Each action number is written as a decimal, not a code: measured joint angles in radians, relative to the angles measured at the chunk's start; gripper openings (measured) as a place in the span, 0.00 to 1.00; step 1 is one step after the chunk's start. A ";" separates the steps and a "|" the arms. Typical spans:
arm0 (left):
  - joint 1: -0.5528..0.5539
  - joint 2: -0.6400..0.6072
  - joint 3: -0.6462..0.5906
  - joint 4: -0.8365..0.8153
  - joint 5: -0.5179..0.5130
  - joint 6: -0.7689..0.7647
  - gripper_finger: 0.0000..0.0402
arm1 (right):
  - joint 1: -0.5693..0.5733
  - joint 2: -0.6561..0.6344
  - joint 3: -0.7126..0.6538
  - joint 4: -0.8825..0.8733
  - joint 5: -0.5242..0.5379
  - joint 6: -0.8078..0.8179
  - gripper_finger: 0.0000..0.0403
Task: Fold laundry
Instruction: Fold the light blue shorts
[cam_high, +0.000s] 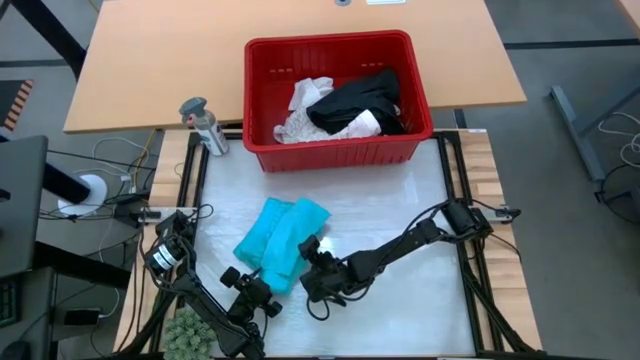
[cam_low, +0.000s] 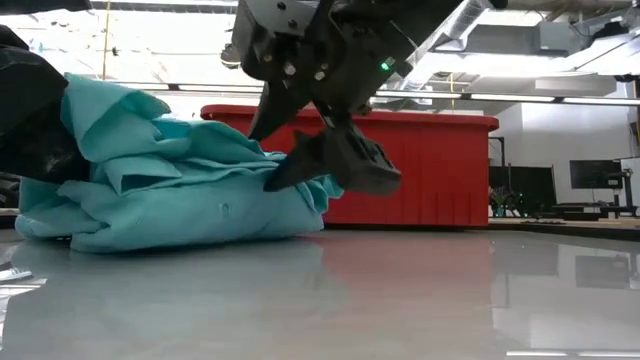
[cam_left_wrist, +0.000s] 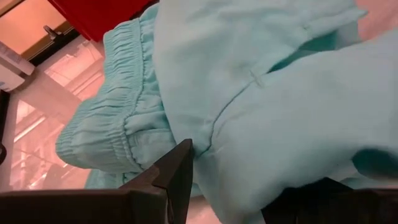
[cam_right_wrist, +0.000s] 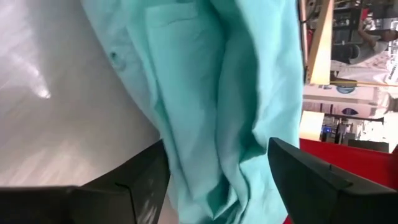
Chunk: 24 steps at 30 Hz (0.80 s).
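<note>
The teal garment (cam_high: 280, 238) lies folded in several layers on the white table top, its elastic waistband (cam_left_wrist: 118, 118) showing in the left wrist view. My left gripper (cam_high: 258, 282) is at the garment's near end, and my right gripper (cam_high: 313, 258) at its right edge; each has teal cloth between its fingers. In the low view the right gripper (cam_low: 320, 165) comes down onto the bundle's right end and the left gripper (cam_low: 35, 110) covers its left end. A black garment (cam_high: 360, 100) and white ones (cam_high: 305, 108) lie in the red basket. My left gripper (cam_left_wrist: 249, 186) has a thick fold of the teal garment near a seam (cam_left_wrist: 214, 121) between its two fingers (cam_left_wrist: 180, 171), several layers. The cloth rests on the table. My right gripper (cam_right_wrist: 217, 174) stands open at a bunched edge (cam_right_wrist: 211, 143) of the garment's right side, slanting down from the right. The bundle stays on the table.
The red basket (cam_high: 330, 45) stands at the table's far edge. A grey spray bottle (cam_high: 205, 125) stands to its left, and a green fuzzy plant (cam_high: 190, 335) sits at the near left corner. Bare table top (cam_high: 400, 300) lies right of the garment.
</note>
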 joint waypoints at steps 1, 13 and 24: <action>0.000 0.000 0.000 0.001 0.000 0.000 0.35 | 0.000 0.000 0.002 -0.014 -0.001 0.003 0.71; 0.000 0.000 0.000 0.016 0.000 0.012 0.35 | 0.000 0.000 0.002 -0.047 -0.001 0.007 0.70; 0.000 0.000 0.000 0.022 -0.009 0.017 0.35 | -0.019 0.000 0.002 -0.025 0.003 -0.014 0.28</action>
